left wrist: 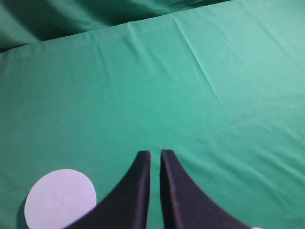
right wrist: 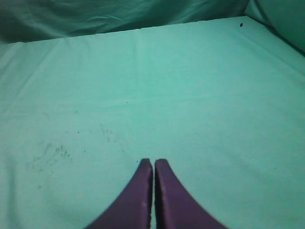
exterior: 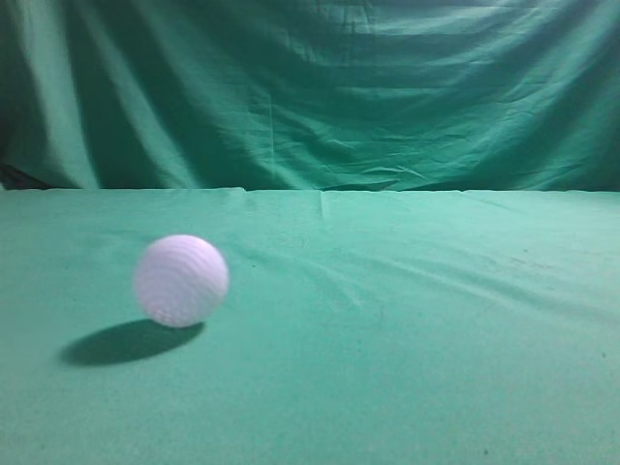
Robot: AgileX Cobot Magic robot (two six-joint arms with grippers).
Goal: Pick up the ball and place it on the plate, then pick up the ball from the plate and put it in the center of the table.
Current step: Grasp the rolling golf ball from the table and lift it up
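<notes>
A white ribbed ball (exterior: 181, 280) rests on the green cloth-covered table (exterior: 407, 329) at the left of the exterior view, casting a shadow to its left. It also shows in the left wrist view (left wrist: 57, 199) as a white round shape, low and left of my left gripper (left wrist: 155, 153). The left gripper is shut and empty above the cloth, apart from the ball. My right gripper (right wrist: 153, 162) is shut and empty over bare cloth. No plate shows in any view. Neither gripper shows in the exterior view.
A green cloth backdrop (exterior: 310, 87) hangs behind the table's far edge. The cloth has creases near the middle (exterior: 320, 262) and small dark specks (right wrist: 52, 152) in the right wrist view.
</notes>
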